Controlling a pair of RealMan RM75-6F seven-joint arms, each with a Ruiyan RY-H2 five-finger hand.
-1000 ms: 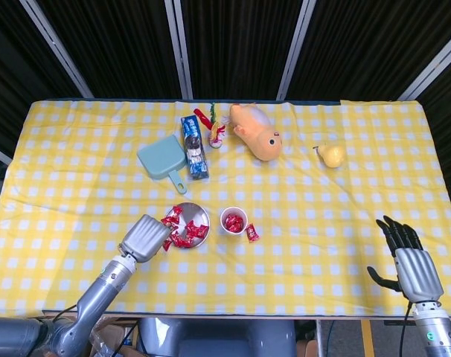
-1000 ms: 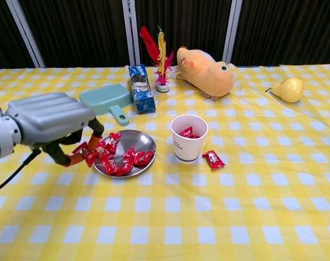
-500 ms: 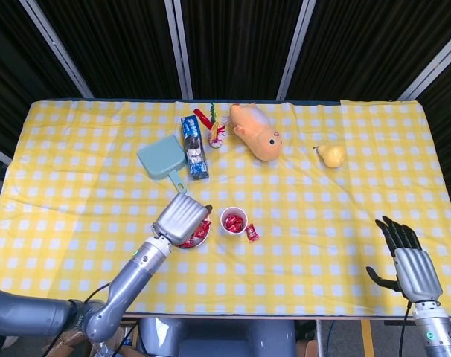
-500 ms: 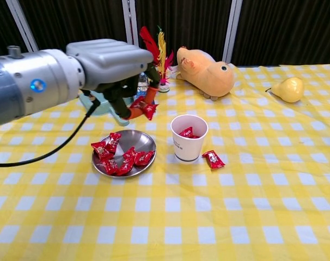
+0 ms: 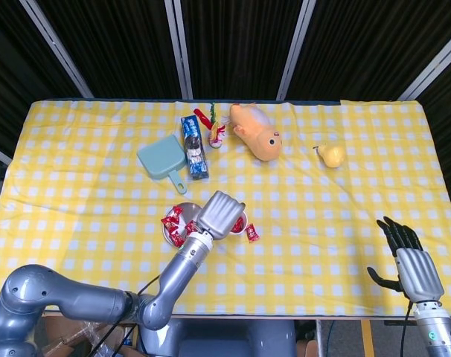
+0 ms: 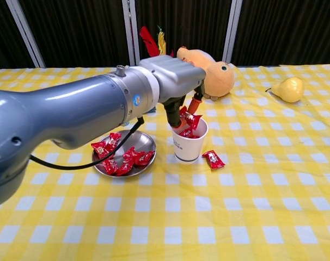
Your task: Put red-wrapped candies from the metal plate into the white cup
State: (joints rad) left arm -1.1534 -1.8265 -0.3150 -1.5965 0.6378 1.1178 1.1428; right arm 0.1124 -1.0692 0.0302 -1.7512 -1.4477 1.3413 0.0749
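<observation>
**Candy held over cup mouth; release not yet made**

The bench, under a yellow checked cloth, carried the whole work area. The left hand was poised directly above the white cup, its fingers pinching one red candy just above the rim. The right hand rested at the near right corner of the bench, fingers spread, holding nothing, well apart from the work.

The metal plate sat just left of the cup with several red candies remaining on it. One stray candy lay on the cloth just right of the cup base.

Risks, as judged:
- The hand hung close over the cup. A sideways drift while lowering or withdrawing could catch the rim and tip the light cup.
- A release made off-centre could send the candy off the rim onto the cloth, as the stray piece suggests.
- The wrapper's twisted end might snag on a finger and delay the drop.

Orientation: the held candy lay slantwise, its long axis nearer level than vertical and sloping down to the right, lower end pointing into the cup. At least one candy already lay inside.
</observation>
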